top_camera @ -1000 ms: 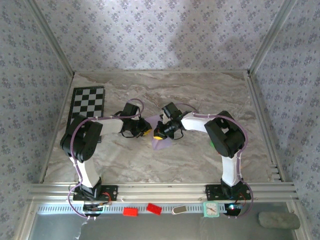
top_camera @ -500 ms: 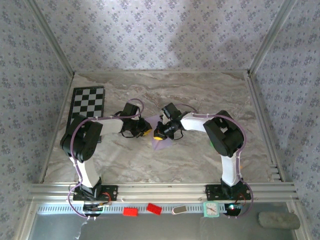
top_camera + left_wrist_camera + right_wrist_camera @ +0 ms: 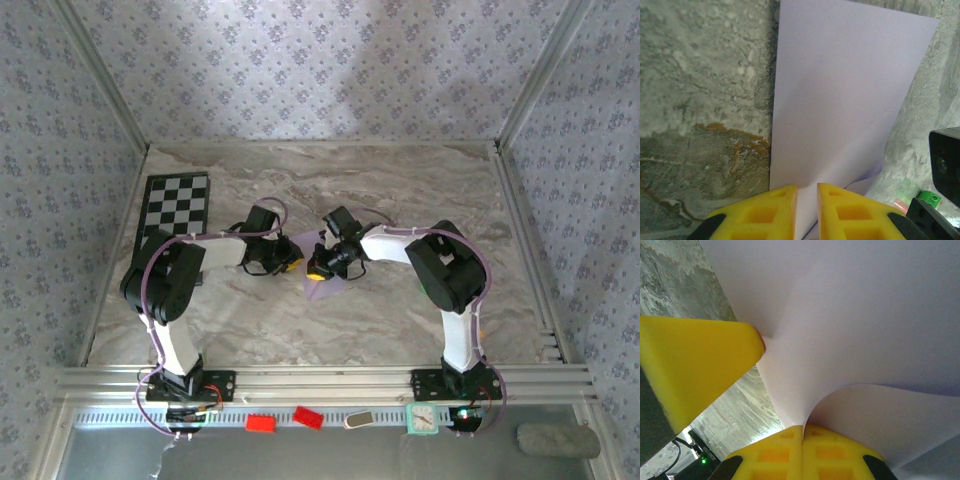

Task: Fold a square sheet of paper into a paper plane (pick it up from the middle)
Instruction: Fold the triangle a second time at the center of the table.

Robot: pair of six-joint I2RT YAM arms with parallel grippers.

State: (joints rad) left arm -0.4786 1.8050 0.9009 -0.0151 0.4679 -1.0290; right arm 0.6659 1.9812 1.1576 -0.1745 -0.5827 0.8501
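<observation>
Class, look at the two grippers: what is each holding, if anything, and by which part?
Only one pinches the square sheet of paper: the left gripper holds nothing, the right gripper has it by a curled-up fold.

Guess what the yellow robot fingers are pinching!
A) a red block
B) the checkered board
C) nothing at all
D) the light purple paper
D: in the wrist views, the right gripper is closed on the lilac paper, which runs right in between its yellow tips.
</observation>
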